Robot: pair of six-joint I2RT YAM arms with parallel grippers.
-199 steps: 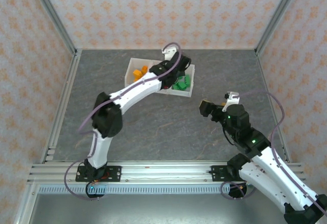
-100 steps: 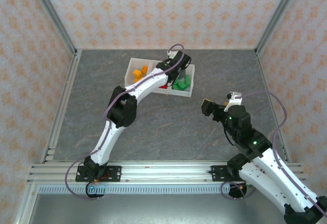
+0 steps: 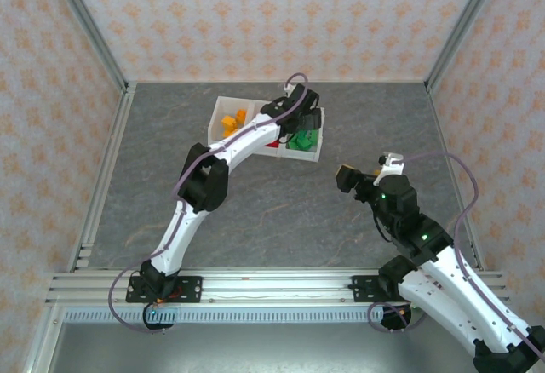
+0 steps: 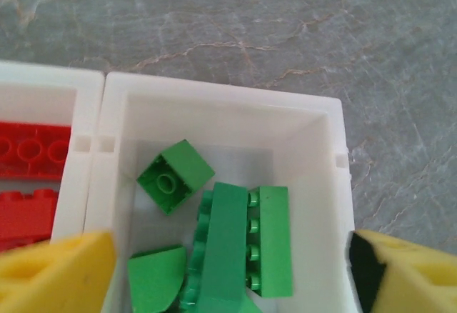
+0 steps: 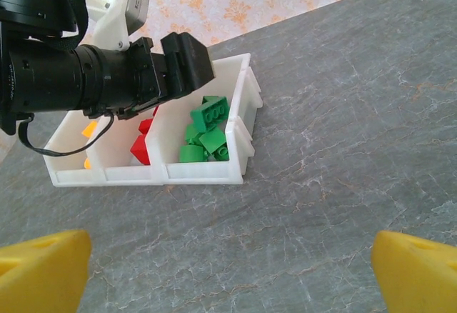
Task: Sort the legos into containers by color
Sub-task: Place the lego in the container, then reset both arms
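Note:
The containers (image 3: 216, 116) are three joined white bins at the back of the table. Orange legos (image 3: 231, 122) lie in the left bin, red legos (image 4: 30, 157) in the middle bin and several green legos (image 4: 235, 245) in the right bin. My left gripper (image 4: 228, 274) hangs open directly over the green bin (image 4: 221, 93), its yellow fingertips (image 4: 68, 266) straddling the bin with nothing held between them. My right gripper (image 5: 230, 274) is open and empty over bare table, well to the right front of the containers (image 5: 193, 172).
The left arm (image 3: 234, 145) stretches diagonally from its base to the tray. The right arm (image 3: 409, 228) sits at the right front. Patterned walls and metal frame rails (image 3: 102, 160) bound the grey stone-look table (image 3: 281, 211).
The left arm stretched further over the tray, then its jaws opened above the green bin. The right arm stayed still and open.

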